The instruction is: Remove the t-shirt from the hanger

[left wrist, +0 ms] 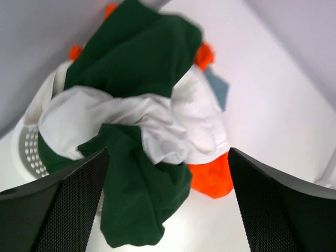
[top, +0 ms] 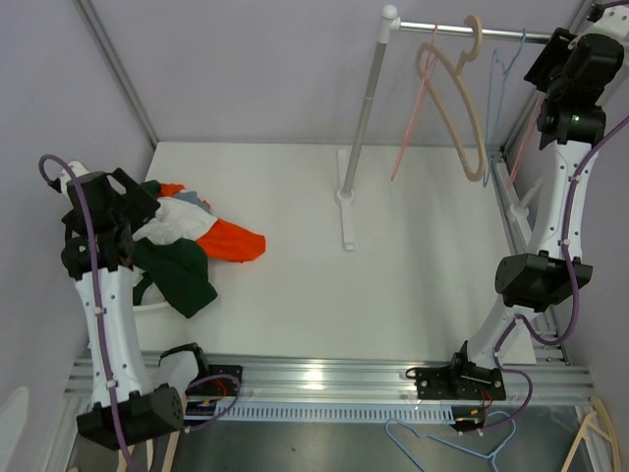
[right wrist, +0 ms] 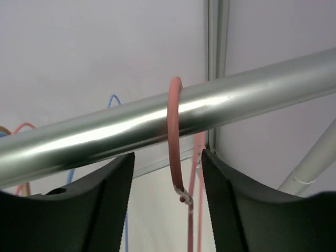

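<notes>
Left wrist view: the left gripper (left wrist: 168,157) hangs wide open and empty. Straight ahead at 12 o'clock, soft crumpled cotton spills from a perforated white basket (left wrist: 29,149). The t-shirt (left wrist: 136,58), likely the dark green one on top, lies there off any hanger, its folds running roughly 12 to 6; the left arm is nearer. At the counter's (top: 413,285) 1 o'clock, the right gripper (right wrist: 168,156) stands parted around the thin pink hanger (right wrist: 172,121) hook on the glossy metal rail (right wrist: 94,139), not pinching it.

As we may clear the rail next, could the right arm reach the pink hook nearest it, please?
Probably yes: the pink hook hangs on the rail right between the open fingers of the right gripper, with nothing in between.
</notes>
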